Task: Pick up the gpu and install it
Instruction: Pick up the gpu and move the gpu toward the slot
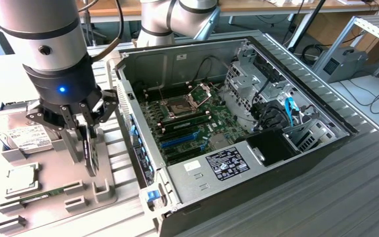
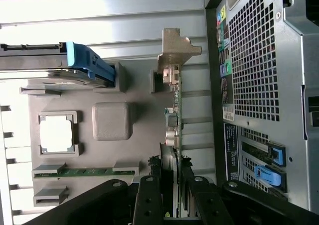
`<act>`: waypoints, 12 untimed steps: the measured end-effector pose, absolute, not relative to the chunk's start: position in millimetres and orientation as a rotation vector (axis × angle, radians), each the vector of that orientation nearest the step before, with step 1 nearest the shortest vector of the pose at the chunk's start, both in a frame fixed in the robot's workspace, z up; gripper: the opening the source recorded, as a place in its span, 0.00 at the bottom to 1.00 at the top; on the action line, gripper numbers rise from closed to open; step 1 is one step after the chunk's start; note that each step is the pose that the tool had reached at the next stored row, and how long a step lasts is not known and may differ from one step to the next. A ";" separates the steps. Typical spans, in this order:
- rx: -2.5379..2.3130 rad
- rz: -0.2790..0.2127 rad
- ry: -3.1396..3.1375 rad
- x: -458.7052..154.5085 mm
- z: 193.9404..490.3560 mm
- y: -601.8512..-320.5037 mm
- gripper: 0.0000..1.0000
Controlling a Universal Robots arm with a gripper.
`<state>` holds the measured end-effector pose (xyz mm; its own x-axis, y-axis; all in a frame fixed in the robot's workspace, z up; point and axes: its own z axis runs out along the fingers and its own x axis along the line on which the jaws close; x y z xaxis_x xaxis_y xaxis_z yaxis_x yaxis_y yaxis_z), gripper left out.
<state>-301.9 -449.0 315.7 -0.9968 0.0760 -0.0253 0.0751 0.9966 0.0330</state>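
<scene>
The gripper (image 1: pixel 83 144) pinches the gpu (image 1: pixel 92 160) between its fingers. The card hangs on edge above the grey tray (image 1: pixel 57 170), lower left of the exterior view, beside the open case (image 1: pixel 196 170).

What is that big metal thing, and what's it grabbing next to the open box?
That is a robot arm. One picture is taken from a camera standing off the arm. The other comes from a camera on the arm's wrist, looking past its hand. The open box is a computer with its side taken off. Beside it sits a grey tray of parts: a hard drive, a square chip and a thin memory stick. The hand is closed on the gpu, a flat card that hangs on edge above the tray.
</scene>
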 end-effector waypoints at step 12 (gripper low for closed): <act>0.118 0.050 3.112 -301.9 325.6 -449.0 0.26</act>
